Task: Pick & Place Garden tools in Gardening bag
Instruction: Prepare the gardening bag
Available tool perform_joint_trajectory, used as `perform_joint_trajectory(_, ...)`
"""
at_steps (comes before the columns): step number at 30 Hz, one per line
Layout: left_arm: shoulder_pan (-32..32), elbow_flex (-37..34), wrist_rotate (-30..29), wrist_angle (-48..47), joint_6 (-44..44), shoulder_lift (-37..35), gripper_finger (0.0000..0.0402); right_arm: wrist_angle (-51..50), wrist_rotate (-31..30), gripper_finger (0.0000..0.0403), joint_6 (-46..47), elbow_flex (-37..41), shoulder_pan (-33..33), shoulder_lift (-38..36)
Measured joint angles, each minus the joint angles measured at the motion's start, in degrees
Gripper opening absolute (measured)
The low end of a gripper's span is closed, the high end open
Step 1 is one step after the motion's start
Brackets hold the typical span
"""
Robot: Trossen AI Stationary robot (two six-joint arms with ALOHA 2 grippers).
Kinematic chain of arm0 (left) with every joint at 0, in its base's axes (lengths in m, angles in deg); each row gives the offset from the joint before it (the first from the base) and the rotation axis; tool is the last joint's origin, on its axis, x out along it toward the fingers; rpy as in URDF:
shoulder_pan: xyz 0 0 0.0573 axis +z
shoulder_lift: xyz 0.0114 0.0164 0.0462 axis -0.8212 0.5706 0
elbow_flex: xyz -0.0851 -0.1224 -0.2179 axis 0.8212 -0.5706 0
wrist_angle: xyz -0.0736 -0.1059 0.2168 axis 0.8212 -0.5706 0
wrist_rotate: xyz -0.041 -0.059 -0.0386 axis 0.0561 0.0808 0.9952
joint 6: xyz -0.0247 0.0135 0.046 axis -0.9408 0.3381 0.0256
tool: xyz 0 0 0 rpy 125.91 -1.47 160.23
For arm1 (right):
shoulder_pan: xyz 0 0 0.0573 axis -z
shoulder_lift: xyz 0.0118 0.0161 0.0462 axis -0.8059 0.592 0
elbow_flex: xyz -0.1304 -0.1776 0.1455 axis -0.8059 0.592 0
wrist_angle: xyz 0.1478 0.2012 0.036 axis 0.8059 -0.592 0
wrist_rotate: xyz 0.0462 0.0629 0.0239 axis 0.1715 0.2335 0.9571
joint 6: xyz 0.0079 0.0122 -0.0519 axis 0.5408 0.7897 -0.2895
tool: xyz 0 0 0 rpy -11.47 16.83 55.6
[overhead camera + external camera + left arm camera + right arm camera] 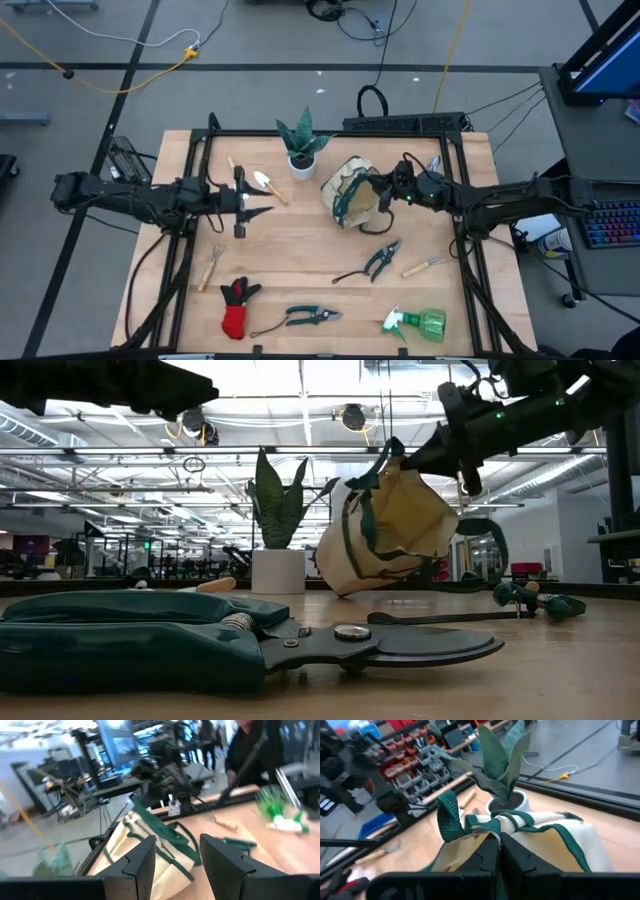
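Observation:
The beige gardening bag (350, 195) with green trim is tipped over near the table's middle, beside the spiky plant in its white pot (302, 148). My right gripper (385, 193) is shut on the bag's rim. My left gripper (262, 205) is open and empty, level above the table left of the bag, which shows between its fingers in the left wrist view (150, 850). A trowel (266, 183), rake (211, 264), glove (237, 305), two pruning shears (300, 317) (377, 261), fork (424, 265) and spray bottle (420, 324) lie on the table. My right gripper pinches the bag's green-trimmed rim (496, 826) between its two shut fingers, beside the loop handle (449, 815). The fingers come from the table's right, slanting down. The bag hangs tilted below them, mouth toward the gripper, its lower corner (345, 588) at the table top.
A black frame (330, 133) edges the wooden table. The plant pot stands close to the bag's far left side. A person in dark clothes (250, 750) is beyond the table's right side. Bare wood lies between the bag and the tools at the near edge.

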Motion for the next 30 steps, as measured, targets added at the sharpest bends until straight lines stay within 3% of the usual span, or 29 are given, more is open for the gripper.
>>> perform_joint_trajectory(4, -2.35, 0.48, 0.0, 3.72, 4.94, 6.64, 0.0161, -3.74, -0.99, 0.0, 2.27, -0.49, -0.28, 0.09)
perform_joint_trajectory(9, -3.58, 6.69, -0.68, 2.44, 6.38, 17.98, 0.0162, -5.01, -0.99, 0.0, 3.24, -0.52, -0.28, 0.2)
perform_joint_trajectory(17, -3.75, 20.23, -2.14, -10.84, 14.67, 34.3, 0.0199, -6.23, -0.93, 0.0, 3.24, -0.52, -0.43, 0.2)
perform_joint_trajectory(24, -4.04, 26.12, -2.19, -13.99, 23.54, 41.87, 0.0262, -6.6, -0.84, 0.0, 2.81, -0.52, -0.89, 0.2)
perform_joint_trajectory(30, -4.74, 29.08, -2.23, -13.82, 31.12, 45.43, 0.0269, -6.62, -0.84, 0.0, 2.73, -0.52, -0.87, 0.2)
